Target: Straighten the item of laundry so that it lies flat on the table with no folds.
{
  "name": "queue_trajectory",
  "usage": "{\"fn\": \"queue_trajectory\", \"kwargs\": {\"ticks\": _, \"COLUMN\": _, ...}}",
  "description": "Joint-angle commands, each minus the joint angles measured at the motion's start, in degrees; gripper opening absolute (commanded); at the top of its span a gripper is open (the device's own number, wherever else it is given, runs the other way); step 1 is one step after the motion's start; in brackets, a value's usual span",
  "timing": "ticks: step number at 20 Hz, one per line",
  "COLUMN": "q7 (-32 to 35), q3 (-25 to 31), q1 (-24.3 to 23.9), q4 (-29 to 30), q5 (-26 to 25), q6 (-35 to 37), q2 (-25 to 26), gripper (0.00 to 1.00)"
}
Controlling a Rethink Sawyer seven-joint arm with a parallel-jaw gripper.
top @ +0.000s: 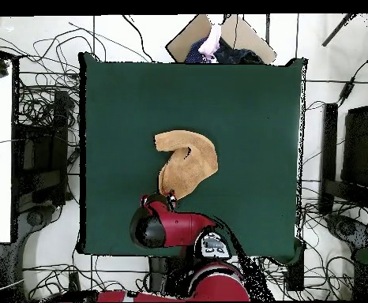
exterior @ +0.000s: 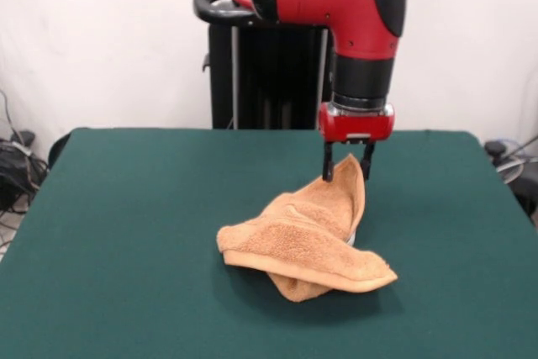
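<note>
The gripper is down over the middle of the table, and its two dark fingers are open around a raised peak of the towel, one finger on each side of the cloth, not yet holding that corner. From the peak the orange-tan terry drapes down and forward into a crumpled heap, with a thick folded band lying across the front and a pointed flap poking out beneath it. How many layers are stacked in there is hard to tell, and the underside is hidden. A sliver of white peeks out at the heap's right edge, too small to identify. Seen from overhead, the towel sits near the table's centre as a curled shape, with the gripper and the raised corner visible at its lower left.
</note>
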Motion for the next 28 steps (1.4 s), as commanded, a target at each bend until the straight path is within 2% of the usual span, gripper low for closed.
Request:
{"fn": "queue_trajectory", "kwargs": {"ticks": 1, "q7": 8.99, "q3": 1.64, "q1": -0.42, "q4": -4.13, "q5": -0.82, "q6": -2.79, "q2": 0.85, "gripper": 1.0}}
{"fn": "queue_trajectory", "kwargs": {"ticks": 2, "q7": 8.85, "q3": 1.61, "q1": -0.36, "q4": -4.17, "q5": -1.03, "q6": -2.98, "q2": 0.84, "gripper": 0.0}}
{"fn": "queue_trajectory", "kwargs": {"ticks": 8, "q7": 8.94, "q3": 1.53, "q1": -0.29, "q4": -4.17, "q5": -0.92, "q6": -2.89, "q2": 0.69, "gripper": 0.0}}
{"fn": "queue_trajectory", "kwargs": {"ticks": 13, "q7": 8.4, "q3": -0.21, "q1": 1.62, "q4": -5.03, "q5": -0.37, "q6": -2.66, "q2": 0.84, "gripper": 0.0}}
{"fn": "queue_trajectory", "kwargs": {"ticks": 19, "q7": 8.76, "q3": 1.22, "q1": -0.14, "q4": -4.09, "q5": -0.65, "q6": -1.59, "q2": -0.09, "gripper": 0.0}}
{"fn": "queue_trajectory", "kwargs": {"ticks": 28, "q7": 6.83, "q3": 3.16, "q1": -1.67, "q4": -1.04, "q5": 0.65, "q6": 10.21, "q2": -11.46, "gripper": 0.0}}
